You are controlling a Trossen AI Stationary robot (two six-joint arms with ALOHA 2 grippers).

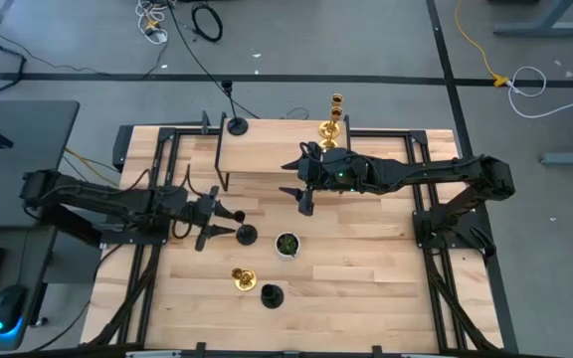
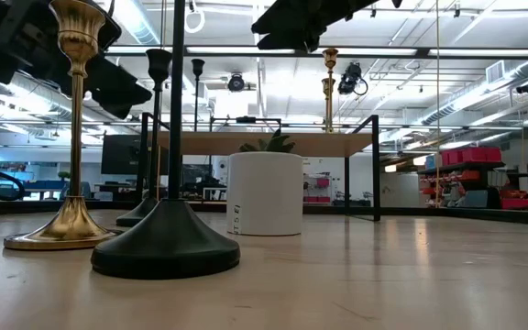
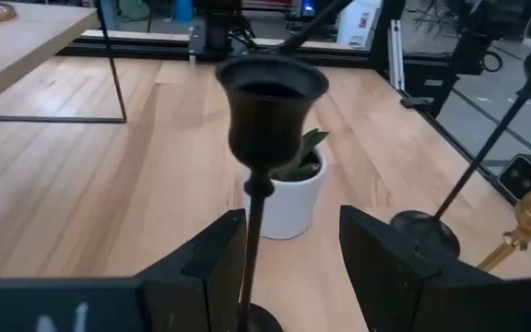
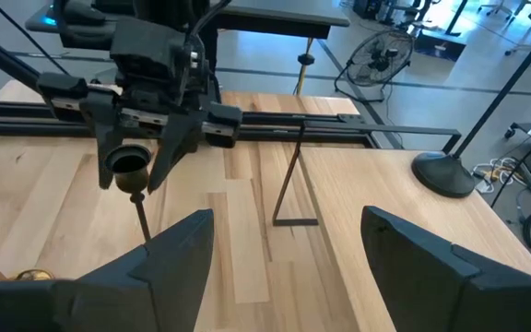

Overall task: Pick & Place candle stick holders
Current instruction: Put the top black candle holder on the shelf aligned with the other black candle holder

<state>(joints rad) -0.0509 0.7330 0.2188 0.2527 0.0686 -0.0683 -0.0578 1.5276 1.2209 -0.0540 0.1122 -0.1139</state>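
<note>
A black candle stick holder [image 1: 245,235] stands upright on its base on the table; its cup [image 3: 270,101] and thin stem show in the left wrist view. My left gripper [image 1: 210,217] is open, its fingers [image 3: 212,258] on either side of that stem below the cup. My right gripper [image 1: 304,197] is open and empty above the table, just in front of the wooden riser [image 1: 267,151]. Two gold holders [image 1: 331,127] and a black one [image 1: 237,126] stand on the riser. A gold holder [image 1: 242,278] and a black holder [image 1: 272,295] stand near the front edge. My left gripper has the black holder's stem [image 3: 253,235] close beside one finger, which comes at it level from the table's left. I cannot tell whether that finger touches the stem. The holder stands upright on the table.
A small white pot with a green plant [image 1: 286,244] stands just right of the black holder. The riser's thin black legs [image 4: 289,184] stand on the table at the back. Bare wood lies at the right front of the table [image 1: 366,278].
</note>
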